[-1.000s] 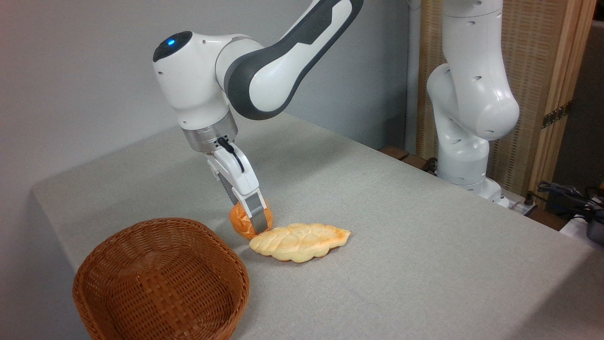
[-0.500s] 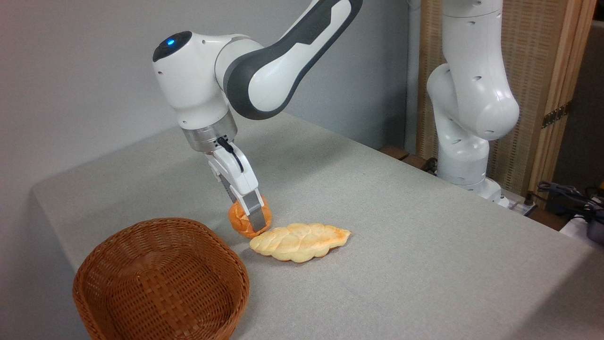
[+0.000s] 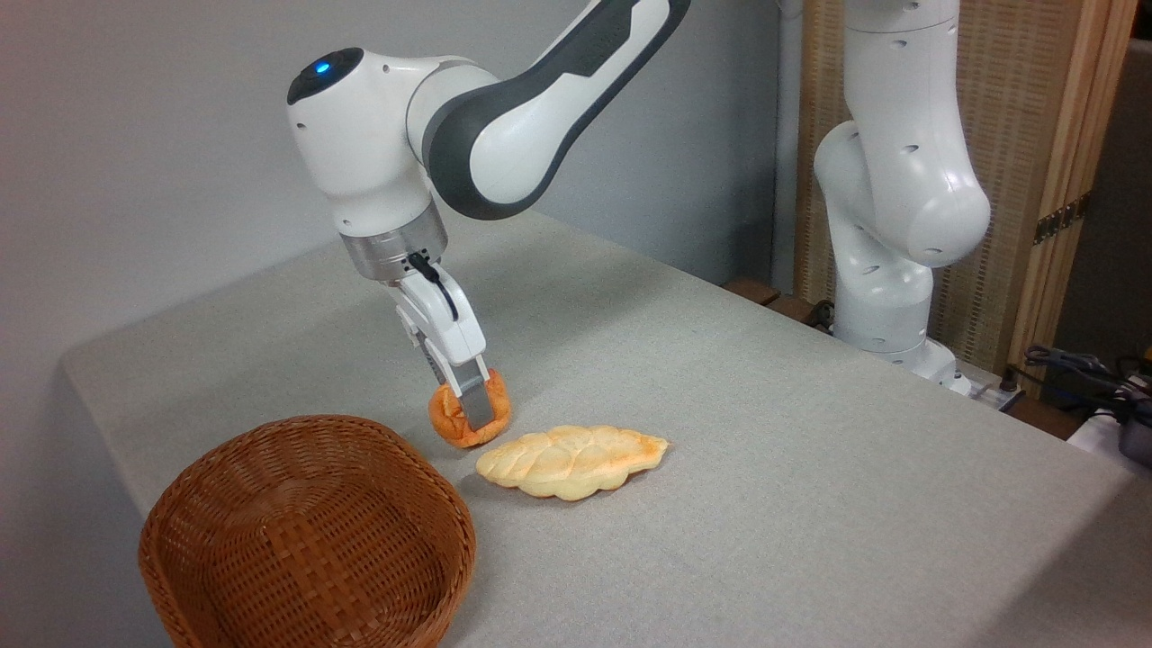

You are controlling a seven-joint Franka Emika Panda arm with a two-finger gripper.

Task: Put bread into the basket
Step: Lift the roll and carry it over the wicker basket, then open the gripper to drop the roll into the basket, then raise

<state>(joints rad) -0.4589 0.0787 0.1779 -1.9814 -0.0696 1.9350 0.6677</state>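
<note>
I find the gripper [image 3: 470,416] clamped on the bread [image 3: 469,415], one finger across the bun's near face, and the bun appears to hang just clear of the table [image 3: 765,432] beside the braided loaf [image 3: 571,460]. The basket [image 3: 306,531] lies down and to the left of the held bun in the picture, nearer the camera, its open bowl empty. In my judgement the carry must raise the bun over the near rim, then travel that way before release.
</note>
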